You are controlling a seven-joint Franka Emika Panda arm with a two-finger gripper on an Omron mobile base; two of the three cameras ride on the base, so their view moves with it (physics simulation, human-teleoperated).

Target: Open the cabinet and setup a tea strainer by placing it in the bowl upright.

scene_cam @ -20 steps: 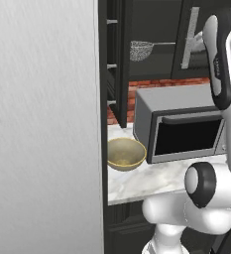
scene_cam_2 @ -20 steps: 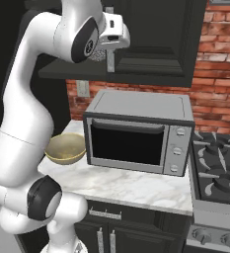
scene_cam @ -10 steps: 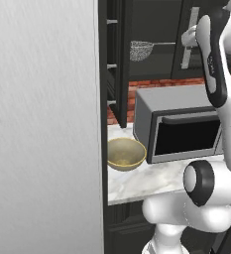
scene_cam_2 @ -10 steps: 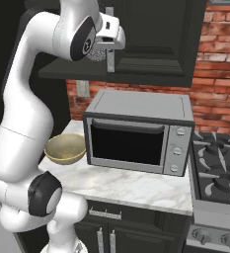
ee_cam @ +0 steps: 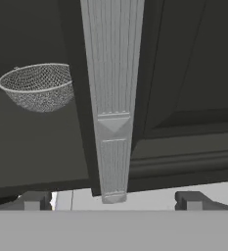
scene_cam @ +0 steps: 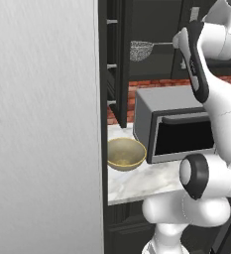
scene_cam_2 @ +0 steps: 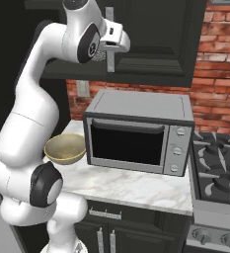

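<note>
The pincer [ee_cam: 113, 200] is spread wide and holds nothing. In the hand view its two dark tips sit low, one on each side of the long silver handle [ee_cam: 113, 98], and do not touch it. The bottom end of the handle hangs between the tips.

The cabinet [scene_cam: 118, 59] is partly open; one door stands out above the microwave [scene_cam: 176, 126]. Inside, the tea strainer [ee_cam: 37, 87] sits on a dark shelf, to the left of the handle. The door edge cuts off its right side. In the left base view the arm hides the end of its thin wire handle.

The bowl [scene_cam: 125, 154] sits on the bench [scene_cam_2: 136, 185], just left of the microwave. In the right base view the arm covers part of the bowl.
</note>
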